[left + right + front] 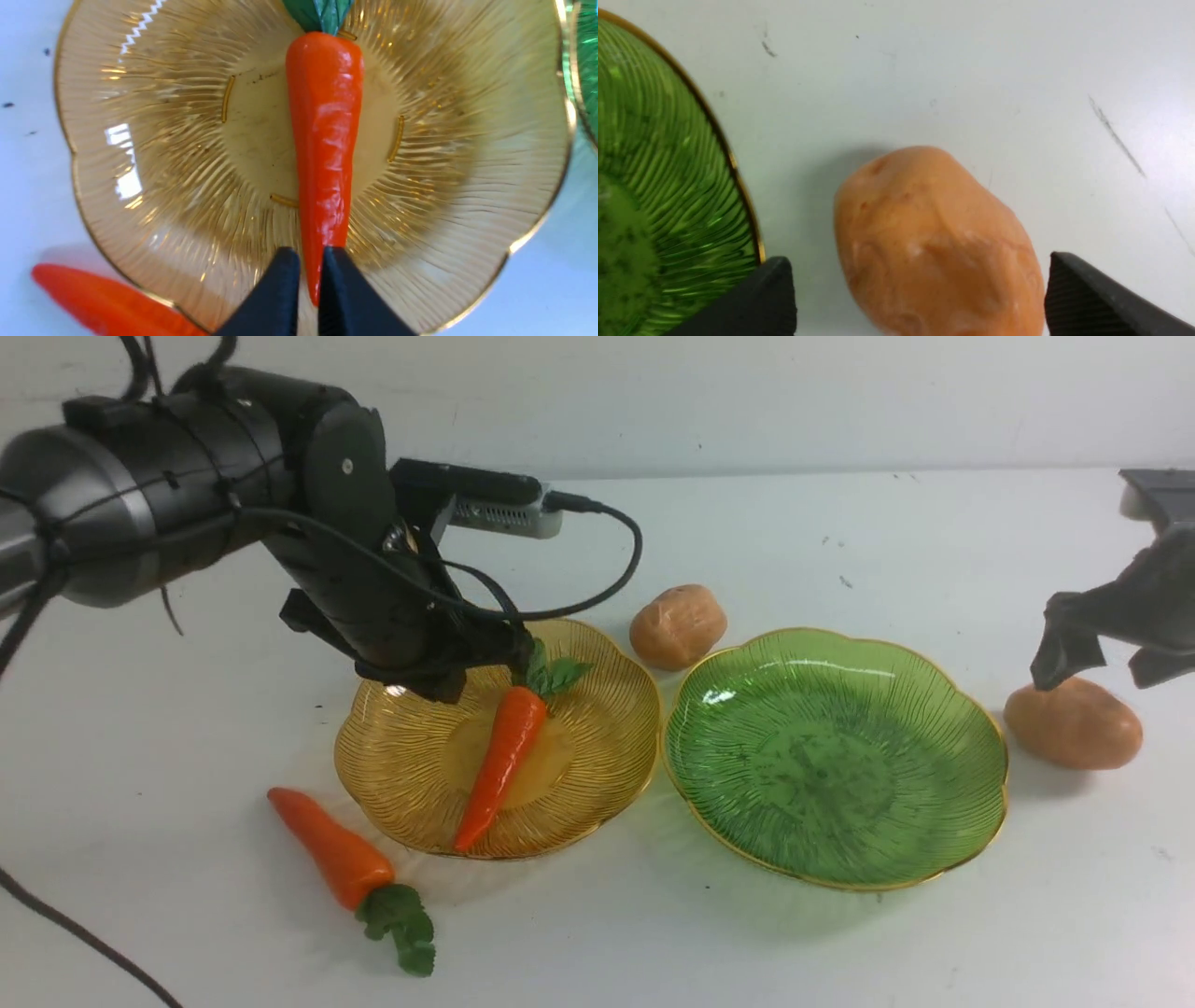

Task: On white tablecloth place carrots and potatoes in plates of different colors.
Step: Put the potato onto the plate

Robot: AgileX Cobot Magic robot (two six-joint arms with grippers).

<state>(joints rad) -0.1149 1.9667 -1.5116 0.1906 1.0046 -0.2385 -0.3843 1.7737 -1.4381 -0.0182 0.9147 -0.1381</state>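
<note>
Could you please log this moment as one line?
left hand: nearly shut over carrot in yellow plate | right hand: open above potato beside green plate | on cloth: other carrot, other potato

A white cloth (840, 523) with a few dark specks carries two ribbed, scalloped, gold-rimmed plates side by side, their rims almost meeting. The amber plate (392, 775) is on the left and the larger green plate (840, 756) on the right.

The plated carrot (501, 751), glossy orange, lies diagonally across the amber plate's centre. Its green leaves are at the far rim and its tip at the near rim. The loose carrot (331, 847) lies on the cloth just beside that plate's near-left edge, leaves nearest the viewer.

The far potato (678, 626), tan and dented, sits just behind the two plates. The right potato (1074, 723) lies on the cloth near the green plate's right rim, not touching it.
</note>
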